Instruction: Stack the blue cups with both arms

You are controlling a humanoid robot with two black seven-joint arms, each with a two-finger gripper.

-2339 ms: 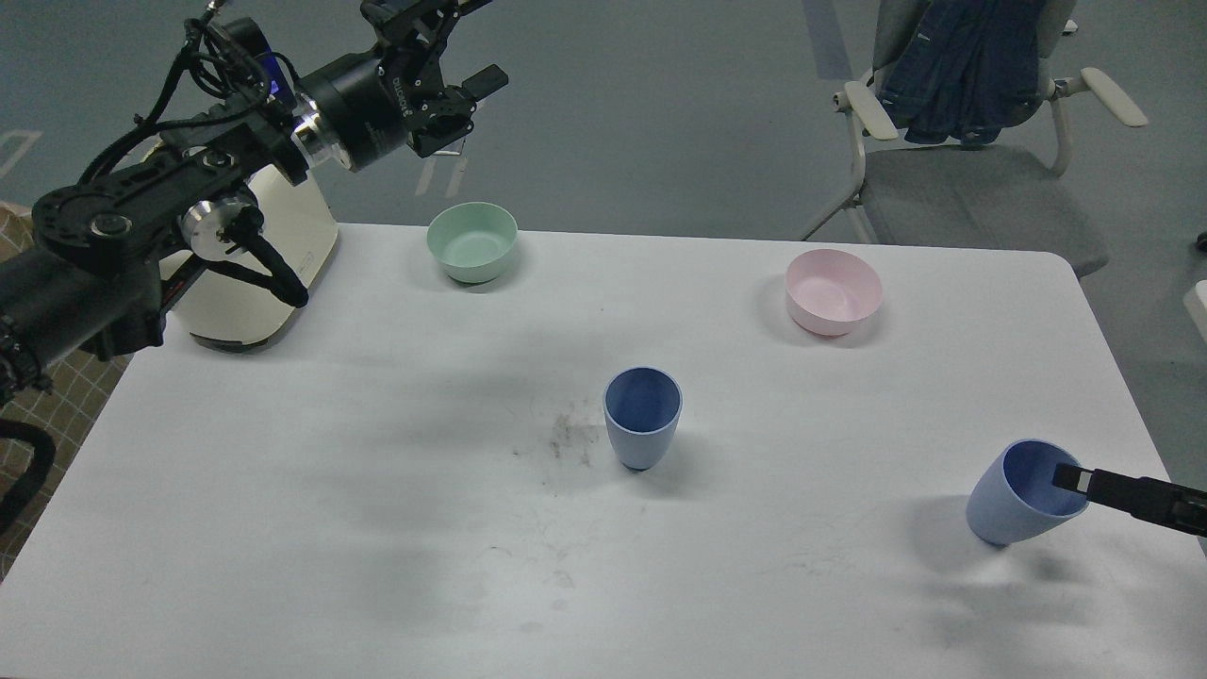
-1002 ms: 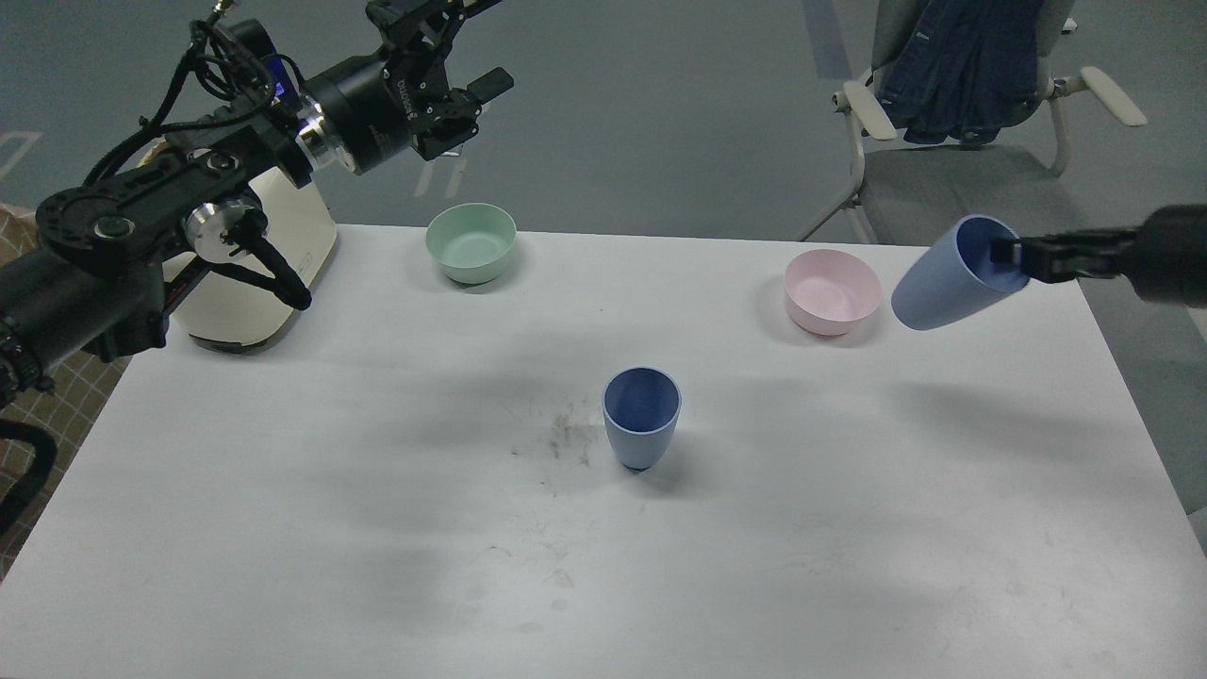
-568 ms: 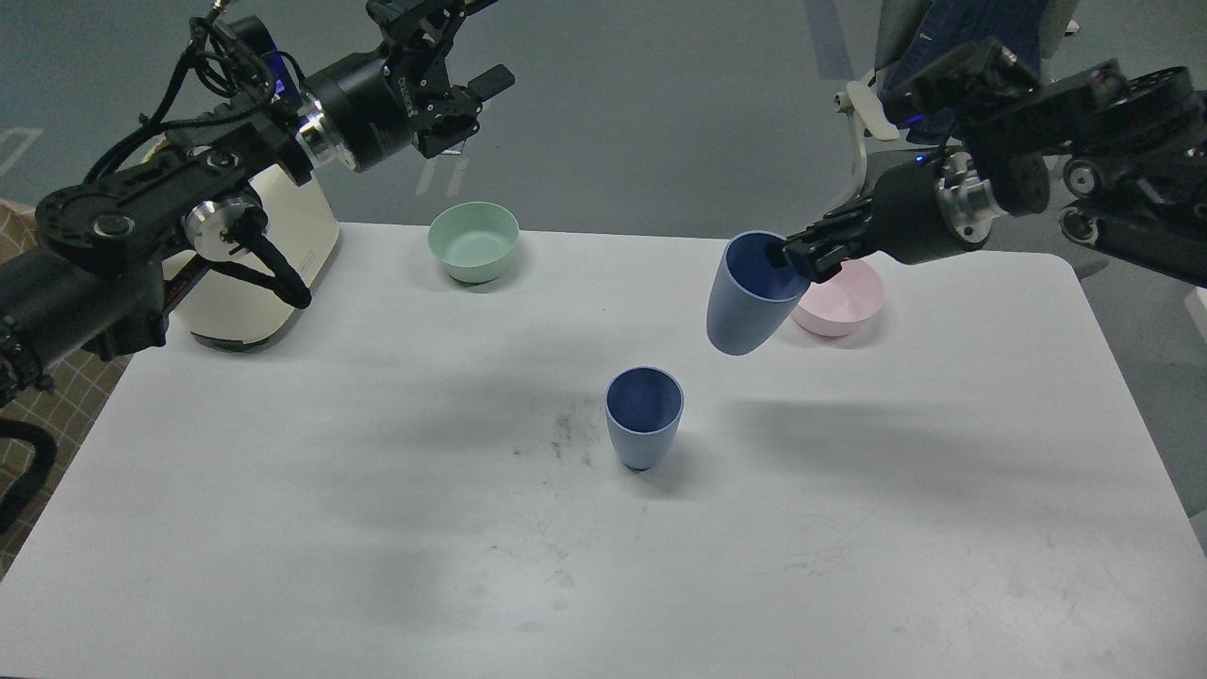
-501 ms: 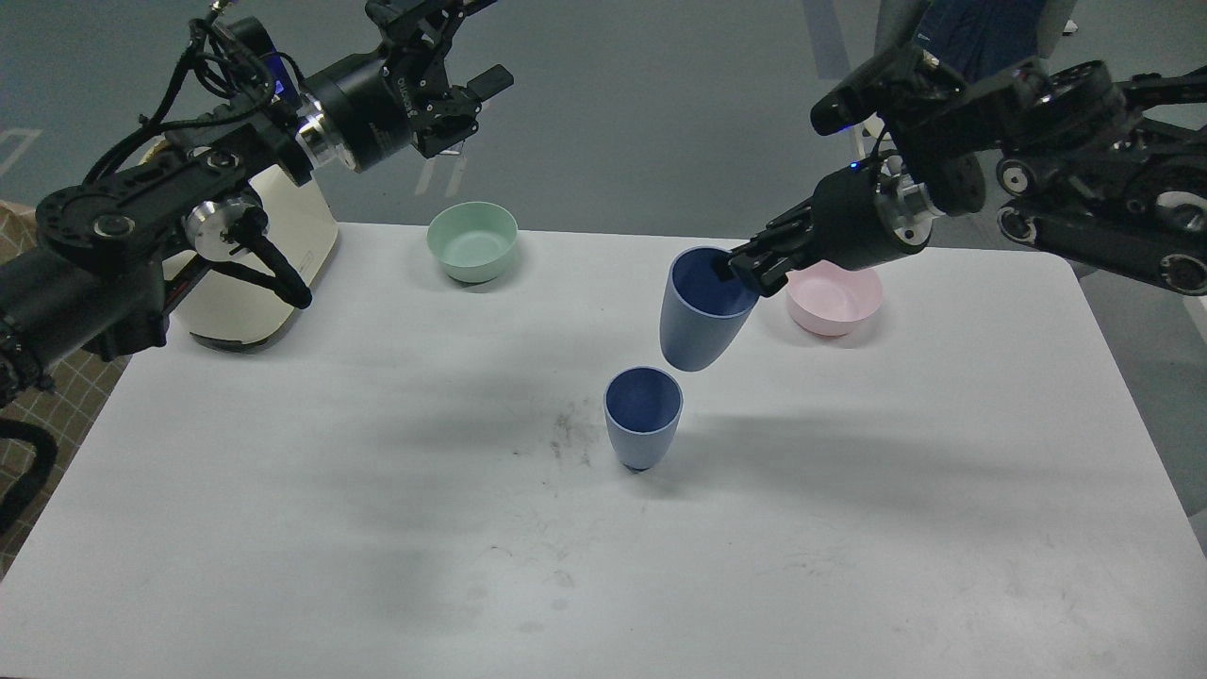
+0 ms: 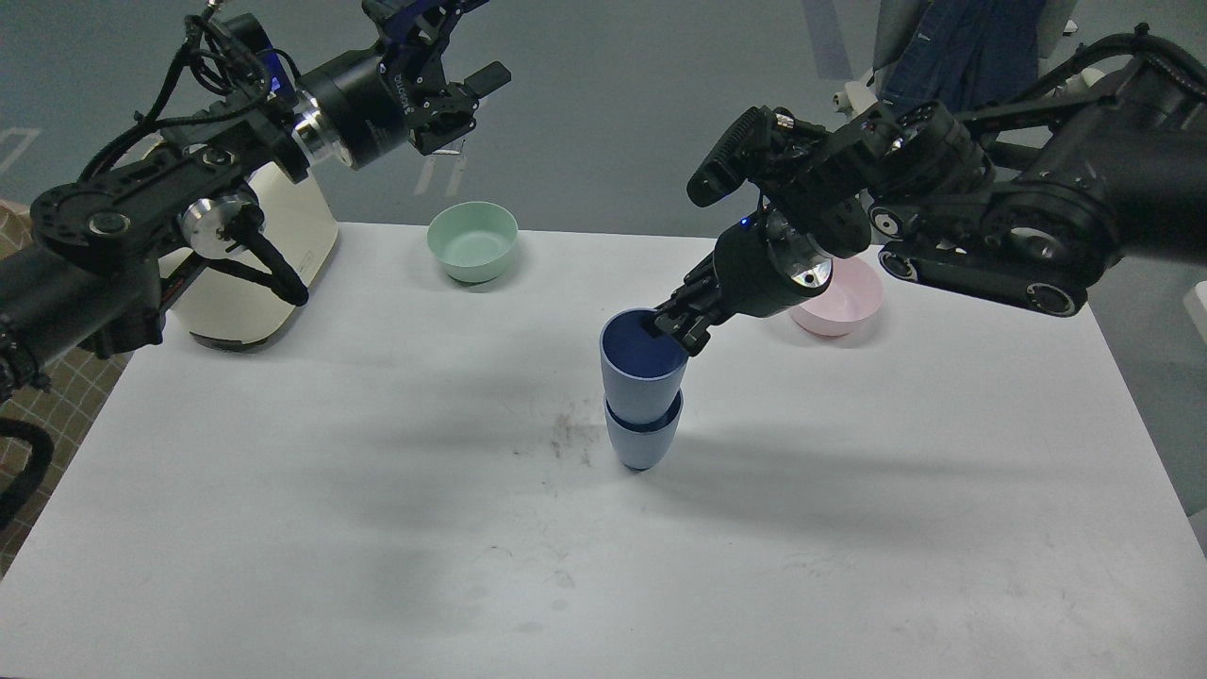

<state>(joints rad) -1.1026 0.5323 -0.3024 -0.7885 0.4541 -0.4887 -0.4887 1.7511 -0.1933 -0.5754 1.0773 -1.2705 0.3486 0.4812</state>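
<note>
One blue cup (image 5: 642, 444) stands upright near the middle of the white table (image 5: 283, 528). The second blue cup (image 5: 641, 372) sits partly inside it, its rim well above the lower cup's rim. My right gripper (image 5: 671, 332) is shut on the right side of the upper cup's rim, one finger inside and one outside. My left gripper (image 5: 467, 87) is open and empty, held high over the table's far left part, far from the cups.
A mint-green bowl (image 5: 472, 241) stands at the far left-centre of the table. A pink bowl (image 5: 841, 300) stands at the far right, partly behind my right arm. A cream appliance (image 5: 247, 273) sits at the far left corner. A chair (image 5: 952, 57) is behind the table.
My right gripper lifted the second cup from the table's right front, carried it left and lowered it into the standing cup. The left arm has barely moved.
</note>
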